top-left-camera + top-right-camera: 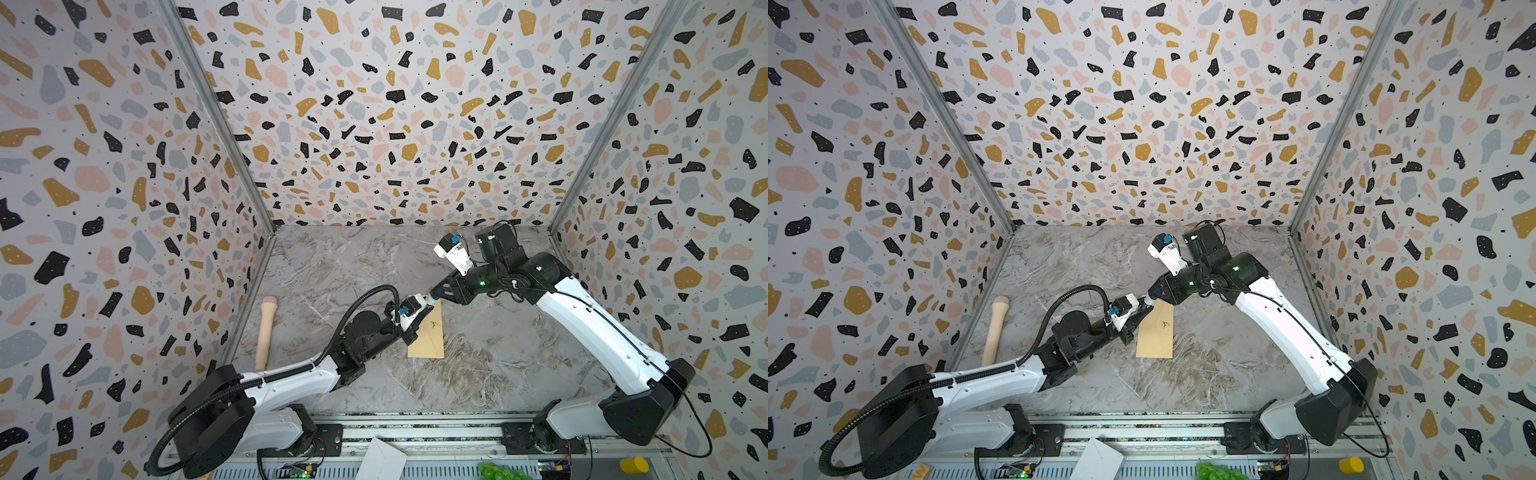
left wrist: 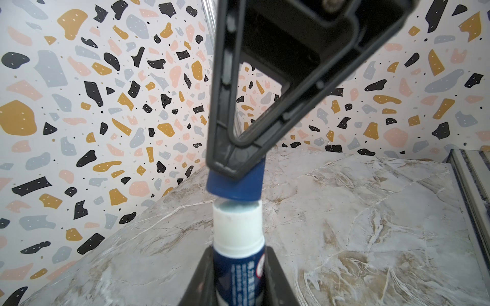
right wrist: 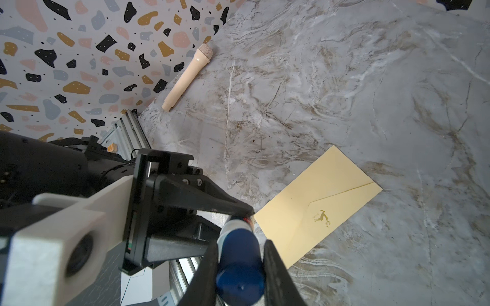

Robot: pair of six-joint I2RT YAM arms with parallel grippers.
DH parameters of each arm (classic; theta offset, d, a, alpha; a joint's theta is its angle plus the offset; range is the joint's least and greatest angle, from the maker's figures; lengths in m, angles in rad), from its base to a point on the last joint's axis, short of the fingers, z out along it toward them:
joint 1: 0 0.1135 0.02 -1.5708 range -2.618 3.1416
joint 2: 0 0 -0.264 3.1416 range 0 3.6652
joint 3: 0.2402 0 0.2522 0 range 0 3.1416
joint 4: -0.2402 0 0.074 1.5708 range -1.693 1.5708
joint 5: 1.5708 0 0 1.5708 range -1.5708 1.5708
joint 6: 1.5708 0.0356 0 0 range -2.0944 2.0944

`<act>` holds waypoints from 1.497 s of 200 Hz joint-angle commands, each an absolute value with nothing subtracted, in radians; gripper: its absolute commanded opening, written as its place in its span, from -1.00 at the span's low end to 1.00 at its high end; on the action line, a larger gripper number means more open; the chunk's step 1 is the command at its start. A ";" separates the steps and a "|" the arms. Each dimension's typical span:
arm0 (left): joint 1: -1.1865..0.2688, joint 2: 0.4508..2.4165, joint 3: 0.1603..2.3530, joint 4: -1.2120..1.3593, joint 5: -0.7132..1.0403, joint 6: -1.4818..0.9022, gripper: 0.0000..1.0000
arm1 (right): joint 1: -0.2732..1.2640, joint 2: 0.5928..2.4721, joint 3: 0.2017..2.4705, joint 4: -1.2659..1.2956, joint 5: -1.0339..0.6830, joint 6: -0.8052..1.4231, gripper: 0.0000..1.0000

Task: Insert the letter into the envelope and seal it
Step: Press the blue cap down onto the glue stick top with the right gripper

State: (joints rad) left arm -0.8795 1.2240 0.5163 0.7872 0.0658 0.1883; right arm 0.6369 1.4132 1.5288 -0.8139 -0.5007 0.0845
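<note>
Left wrist view: the left gripper (image 2: 238, 267) clamps its jaws on the glue stick (image 2: 238, 233). The right gripper (image 3: 240, 265) pinches the blue cap (image 2: 236, 185), tilted just off the tip. Keep both coaxial, with the stick steady. The envelope (image 3: 318, 206) lies flat on the tabletop (image 3: 344, 92), flap down; no letter is visible.

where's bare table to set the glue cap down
Bare marble table lies right of the envelope and in front of it; also the far left corner behind the microphone. Crowded at the envelope's far end, where the left gripper holds the glue stick and the right gripper its cap.
</note>
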 commanded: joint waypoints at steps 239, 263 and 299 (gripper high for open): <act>-0.886 1.192 0.512 0.867 0.064 0.204 -1.00 | 0.708 1.468 1.508 -0.878 -0.592 0.011 -0.86; -0.886 1.180 0.509 0.876 0.057 0.200 -1.00 | 0.722 1.470 1.499 -0.881 -0.557 0.008 -0.88; -0.886 1.178 0.508 0.875 0.047 0.200 -1.00 | 0.725 1.468 1.491 -0.899 -0.535 -0.015 -0.88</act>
